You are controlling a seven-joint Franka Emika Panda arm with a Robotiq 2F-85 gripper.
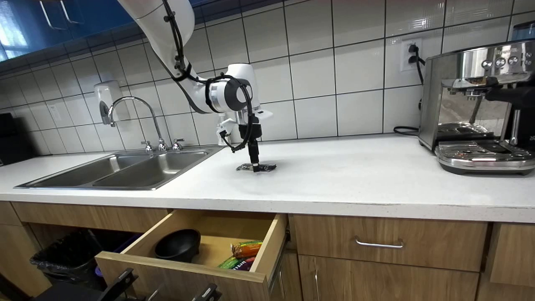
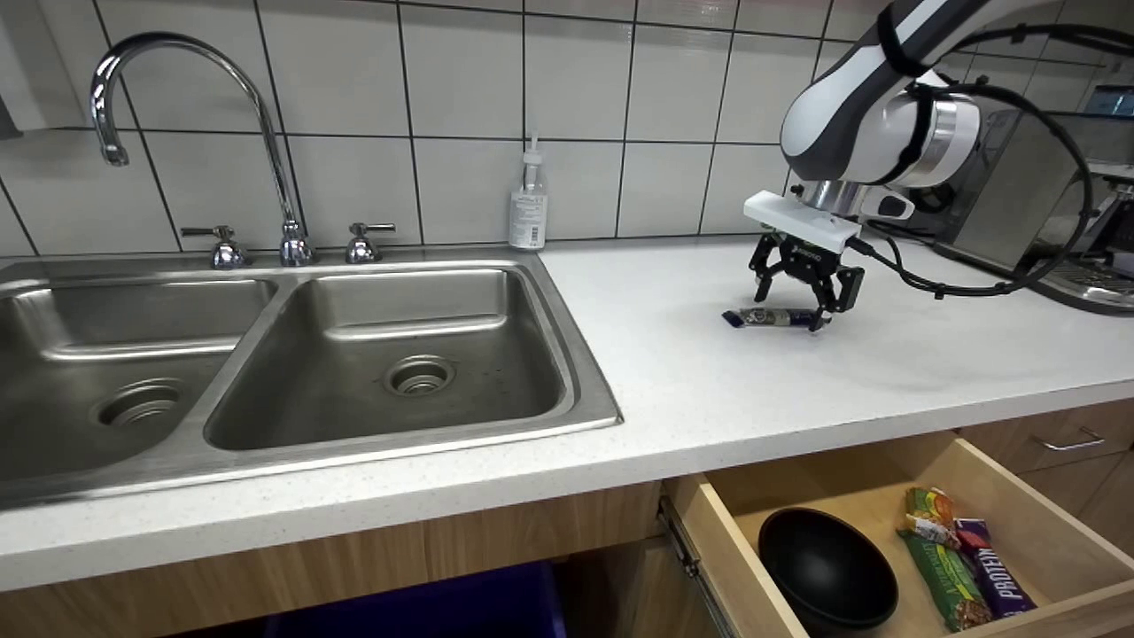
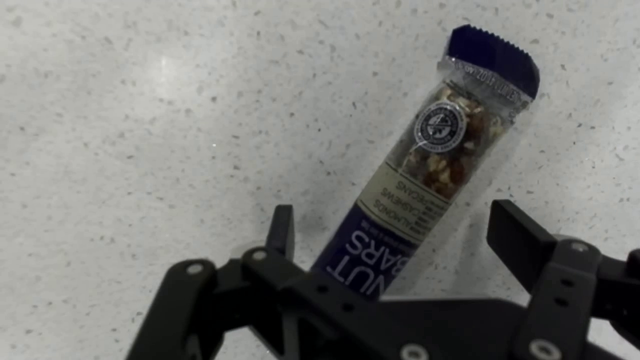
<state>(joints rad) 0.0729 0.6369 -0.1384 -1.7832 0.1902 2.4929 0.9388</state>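
On countertop (image 3: 150,175), slim bar (image 3: 417,182), seemingly unopened.

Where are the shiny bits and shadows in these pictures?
Wrist view: a pale glare spot on the counter, soft shadow beside the nut bar; in an exterior view, bright glare on the blue cabinet; in an exterior view, light streaks inside the sink.

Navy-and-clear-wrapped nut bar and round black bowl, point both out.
Navy-and-clear-wrapped nut bar (image 3: 407,200), wrist view, on the beige label.
Round black bowl (image 2: 828,567), in an exterior view, on the inside.
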